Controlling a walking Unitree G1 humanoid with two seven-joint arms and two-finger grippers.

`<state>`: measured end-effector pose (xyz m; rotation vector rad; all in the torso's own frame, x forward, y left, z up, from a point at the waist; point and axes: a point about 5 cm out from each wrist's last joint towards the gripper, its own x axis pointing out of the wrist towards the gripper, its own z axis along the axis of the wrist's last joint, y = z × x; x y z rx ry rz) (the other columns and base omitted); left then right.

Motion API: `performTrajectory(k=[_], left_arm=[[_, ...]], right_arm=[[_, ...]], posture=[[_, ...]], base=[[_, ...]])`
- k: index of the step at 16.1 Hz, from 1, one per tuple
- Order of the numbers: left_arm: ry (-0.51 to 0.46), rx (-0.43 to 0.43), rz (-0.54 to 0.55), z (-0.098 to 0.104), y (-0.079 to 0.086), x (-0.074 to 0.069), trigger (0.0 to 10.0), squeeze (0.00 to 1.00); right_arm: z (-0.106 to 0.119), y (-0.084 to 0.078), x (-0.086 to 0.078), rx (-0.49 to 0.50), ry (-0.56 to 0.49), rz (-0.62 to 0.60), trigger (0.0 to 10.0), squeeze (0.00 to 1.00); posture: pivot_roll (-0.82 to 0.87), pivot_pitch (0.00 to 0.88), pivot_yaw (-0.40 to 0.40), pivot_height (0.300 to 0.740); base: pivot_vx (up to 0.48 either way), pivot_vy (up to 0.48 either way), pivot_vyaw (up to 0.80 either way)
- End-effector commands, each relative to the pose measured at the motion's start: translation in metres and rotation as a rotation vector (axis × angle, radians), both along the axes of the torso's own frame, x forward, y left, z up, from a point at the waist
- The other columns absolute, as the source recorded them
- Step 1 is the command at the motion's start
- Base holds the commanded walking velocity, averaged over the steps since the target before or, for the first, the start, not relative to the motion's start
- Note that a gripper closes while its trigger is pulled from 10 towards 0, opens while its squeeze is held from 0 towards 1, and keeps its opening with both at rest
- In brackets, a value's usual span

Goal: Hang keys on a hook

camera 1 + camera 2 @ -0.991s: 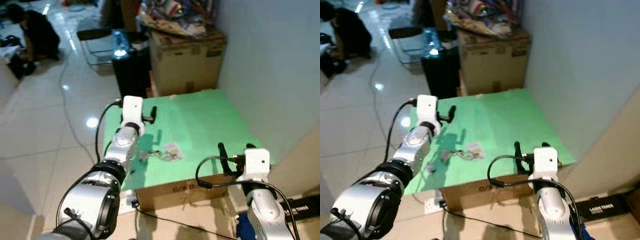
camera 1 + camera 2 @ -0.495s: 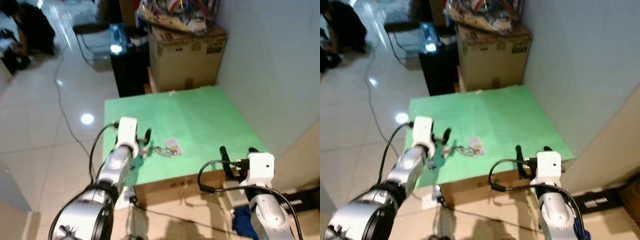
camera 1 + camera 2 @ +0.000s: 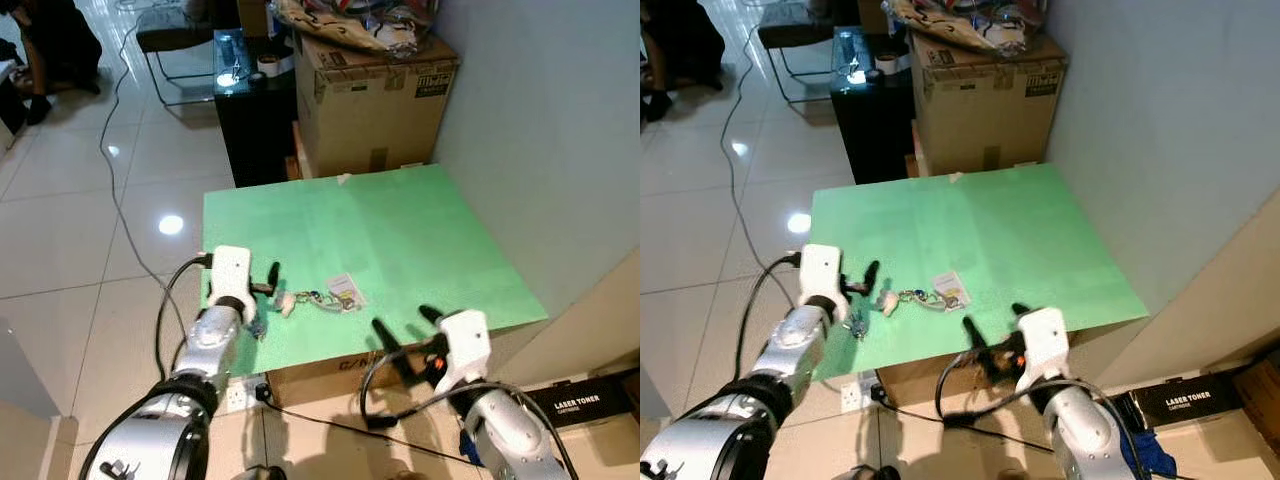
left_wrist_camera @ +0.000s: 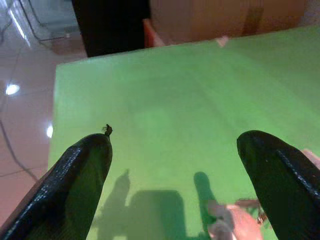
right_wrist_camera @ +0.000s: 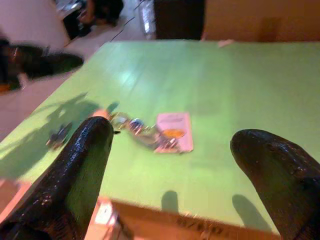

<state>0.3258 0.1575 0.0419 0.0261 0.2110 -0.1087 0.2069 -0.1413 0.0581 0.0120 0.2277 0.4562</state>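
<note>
A bunch of keys (image 3: pixel 318 298) with a white tag (image 3: pixel 345 290) lies near the front edge of a green mat (image 3: pixel 400 230). My left gripper (image 3: pixel 263 292) is just to their left, well above the mat and open; in its wrist view the keys (image 4: pixel 227 217) sit beside one finger. My right gripper (image 3: pixel 408 330) hovers at the mat's front edge, open, pointing at the keys (image 5: pixel 142 126) and tag (image 5: pixel 172 131) from the near side. Neither gripper touches the keys.
A small dark object (image 5: pixel 60 134) lies on the mat by its left edge. Behind the mat stand a cardboard box (image 3: pixel 375 90) and a black cabinet (image 3: pixel 255 110). A wall (image 3: pixel 540 120) runs along the right. A cable (image 3: pixel 120 180) crosses the tiled floor, and a person (image 3: pixel 50 35) is at the far left.
The camera has shifted. My left gripper has drawn back toward me, from beyond the keys to beside them. My right gripper has swung left and now points at the keys.
</note>
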Motion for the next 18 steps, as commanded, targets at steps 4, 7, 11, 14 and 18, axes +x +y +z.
performTrajectory(k=[4, 7, 11, 14, 18], left_arm=[[-0.024, 0.005, -0.023, -0.007, 0.007, -0.013, 10.0, 0.0], [0.022, 0.036, -0.035, -0.021, 0.009, -0.027, 10.0, 0.0], [0.071, 0.005, -0.044, -0.033, 0.004, -0.037, 10.0, 0.0], [0.076, 0.011, -0.103, -0.041, -0.005, -0.052, 10.0, 0.0], [0.026, 0.062, -0.132, -0.038, -0.004, -0.058, 10.0, 0.0]], right_arm=[[-0.007, 0.009, -0.011, 0.025, 0.054, 0.039, 10.0, 0.0], [-0.012, 0.013, -0.016, 0.032, 0.08, 0.055, 10.0, 0.0], [-0.012, 0.012, -0.011, 0.025, 0.077, 0.051, 10.0, 0.0], [-0.013, 0.01, -0.011, 0.026, 0.079, 0.039, 10.0, 0.0], [-0.015, 0.007, -0.013, 0.031, 0.085, 0.024, 10.0, 0.0]], posture=[[-0.23, 0.1, 0.052, 0.74], [-0.22, 0.093, 0.05, 0.74], [-0.22, 0.083, 0.054, 0.74], [-0.22, 0.082, 0.059, 0.74], [-0.21, 0.086, 0.058, 0.74]], base=[[0.0, 0.0, 0.0], [0.0, 0.0, 0.0], [0.0, 0.0, 0.0], [0.0, 0.0, 0.0], [0.0, 0.0, 0.0]])
